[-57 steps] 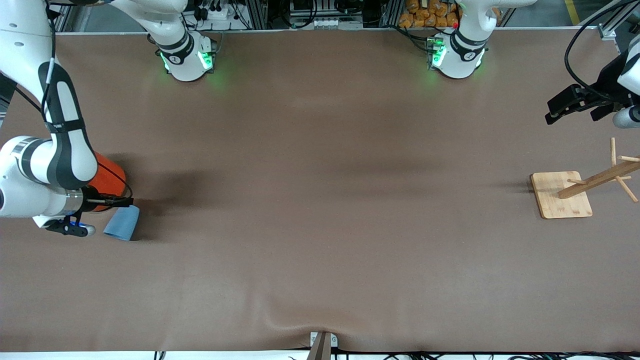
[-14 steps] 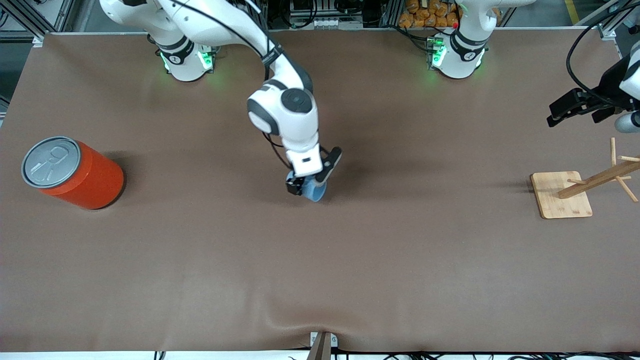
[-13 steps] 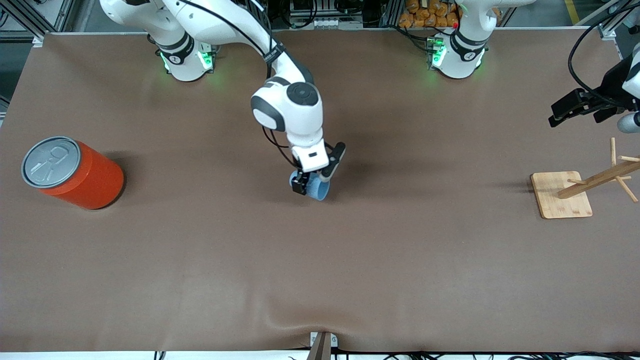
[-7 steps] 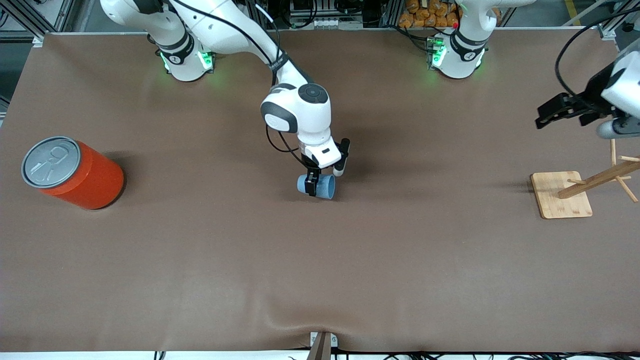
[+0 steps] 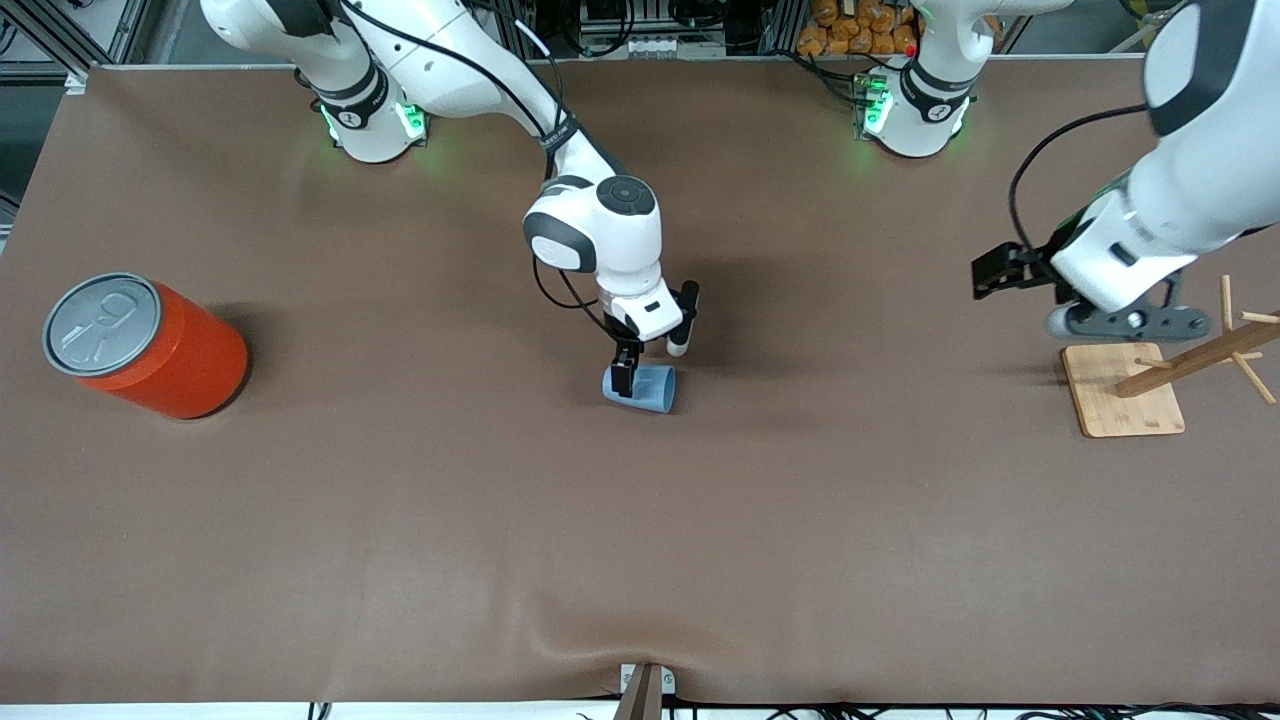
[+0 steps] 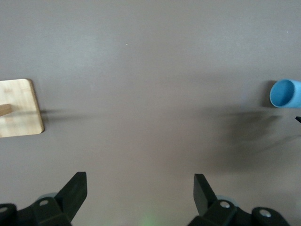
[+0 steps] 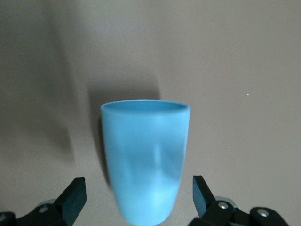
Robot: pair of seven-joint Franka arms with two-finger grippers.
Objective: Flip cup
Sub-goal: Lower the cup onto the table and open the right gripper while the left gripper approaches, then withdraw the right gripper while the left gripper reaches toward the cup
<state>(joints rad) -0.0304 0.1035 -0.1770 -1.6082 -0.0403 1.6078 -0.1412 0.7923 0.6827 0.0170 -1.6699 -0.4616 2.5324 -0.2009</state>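
Mid-table, the cup [image 5: 641, 388] lay on its side under the right gripper [image 5: 650, 360], jaws spread wide and empty; it could roll away. The left gripper [image 5: 1085, 300], jaws wide and empty, hung near the wooden rack [image 5: 1165, 382] at the left arm's edge

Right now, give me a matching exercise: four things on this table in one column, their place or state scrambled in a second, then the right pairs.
Things:
1. cup
2. orange can
3. right claw
4. left claw

Place or state:
A. open, up over bare table beside the wooden rack
B. lying on its side at the table's middle
C. open, just above the cup
D. standing at the right arm's end of the table

Pairs: 1-B, 2-D, 3-C, 4-A
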